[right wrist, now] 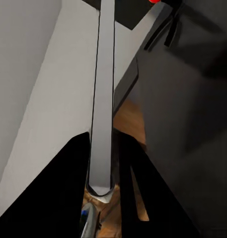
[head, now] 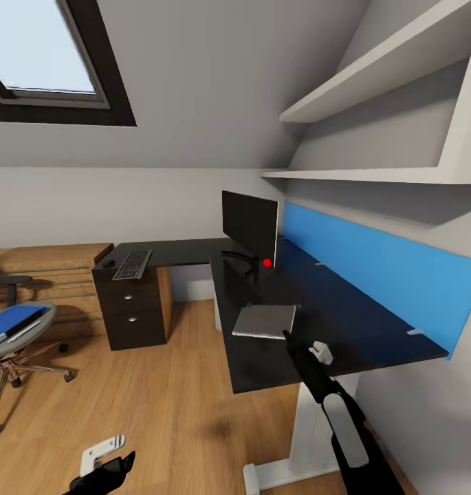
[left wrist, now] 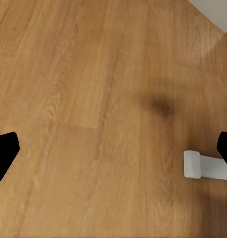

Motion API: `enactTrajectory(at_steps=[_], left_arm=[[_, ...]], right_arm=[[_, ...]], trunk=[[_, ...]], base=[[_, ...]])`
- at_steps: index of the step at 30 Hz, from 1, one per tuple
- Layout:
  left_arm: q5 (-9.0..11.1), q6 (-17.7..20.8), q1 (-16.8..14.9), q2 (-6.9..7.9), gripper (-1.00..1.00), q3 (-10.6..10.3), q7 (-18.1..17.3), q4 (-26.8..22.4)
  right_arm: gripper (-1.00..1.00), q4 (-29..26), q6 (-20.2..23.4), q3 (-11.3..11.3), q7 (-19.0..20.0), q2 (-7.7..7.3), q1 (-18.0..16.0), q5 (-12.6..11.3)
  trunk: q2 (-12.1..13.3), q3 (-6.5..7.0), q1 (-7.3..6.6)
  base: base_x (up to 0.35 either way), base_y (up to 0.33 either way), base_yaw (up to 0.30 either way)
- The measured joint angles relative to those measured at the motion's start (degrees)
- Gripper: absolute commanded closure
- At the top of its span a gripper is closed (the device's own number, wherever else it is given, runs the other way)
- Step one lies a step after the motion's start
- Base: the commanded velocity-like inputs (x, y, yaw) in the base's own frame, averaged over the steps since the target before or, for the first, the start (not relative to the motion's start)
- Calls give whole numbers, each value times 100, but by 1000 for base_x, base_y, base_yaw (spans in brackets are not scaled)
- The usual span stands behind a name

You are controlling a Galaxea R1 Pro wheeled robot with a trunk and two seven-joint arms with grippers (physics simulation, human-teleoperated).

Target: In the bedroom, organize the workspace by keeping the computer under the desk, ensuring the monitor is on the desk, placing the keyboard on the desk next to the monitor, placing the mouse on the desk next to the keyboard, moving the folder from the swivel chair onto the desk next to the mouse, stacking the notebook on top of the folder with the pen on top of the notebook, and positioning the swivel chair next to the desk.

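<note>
Right end effector (head: 288, 335) pinching the notebook (head: 264, 320) edge at frame centre to lift it off the worktop (head: 373, 323); left end effector (head: 104, 462) spread, idle lower left.

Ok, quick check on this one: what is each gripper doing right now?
Left gripper: open, nothing between its fingers, above the wooden floor.
Right gripper: shut on the notebook at its edge, over the desk.

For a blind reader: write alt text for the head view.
The right gripper holds the grey notebook by its edge just over the black desk, near the monitor. The keyboard lies on the desk's far wing; the blue folder rests on the swivel chair.
</note>
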Motion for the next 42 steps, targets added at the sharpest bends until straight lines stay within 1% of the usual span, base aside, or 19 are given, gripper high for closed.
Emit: enactTrajectory(at_steps=[1,3,6,7,9,10,11,12,14,16,19,23,35,42], left_arm=[[1,-12,1,1,-100,0,0,8],[-3,-34,1,4,-100,0,1,47],[-15,-42,1,5,-100,0,1,67],[-39,-45,1,5,-100,-1,2,76],[-74,-49,1,4,-100,-4,2,81],[-116,-52,1,1,-100,-6,2,85],[-136,-54,1,0,-100,-6,2,86],[-177,-56,1,-1,-100,-8,2,88],[-201,-58,1,-2,-100,-8,2,90],[-214,-58,1,-3,-100,-9,2,90],[-220,-59,1,-7,-100,-14,2,99],[-226,-64,1,-11,-100,-17,3,159],[-228,-67,1,-24,-100,-22,10,217],[-236,-65,1,-37,-100,-40,10,282]], right_arm=[[100,-16,0,49,-75,7,6,4],[100,-70,12,235,-381,23,20,24],[100,-183,36,378,-642,31,26,25],[100,-284,56,481,-811,34,32,19],[100,-401,69,596,-960,33,55,11],[100,-523,76,702,-1053,29,109,5],[100,-590,81,748,-1088,27,149,4],[100,-776,89,839,-1143,28,277,-16],[100,-947,95,887,-1174,29,374,-38],[100,-1062,122,911,-1189,30,437,-94],[100,-1160,274,938,-1205,30,497,-388],[100,-1180,337,943,-1213,30,509,-532],[100,-1185,354,944,-1216,30,513,-576],[100,-1186,352,945,-1216,30,513,-577]], trunk=[[0,0,0],[0,0,0],[0,0,0],[0,1,0],[0,1,0],[0,0,0],[0,0,0],[0,0,0],[0,0,0],[0,0,0],[0,0,0],[0,0,0],[0,0,0],[0,0,0]], base=[[0,0,0],[0,0,0],[0,0,0],[0,0,0],[0,0,0],[0,0,0],[0,0,0],[0,0,0],[0,0,0],[0,0,34],[0,0,173],[0,0,249],[0,2,274],[0,201,223]])
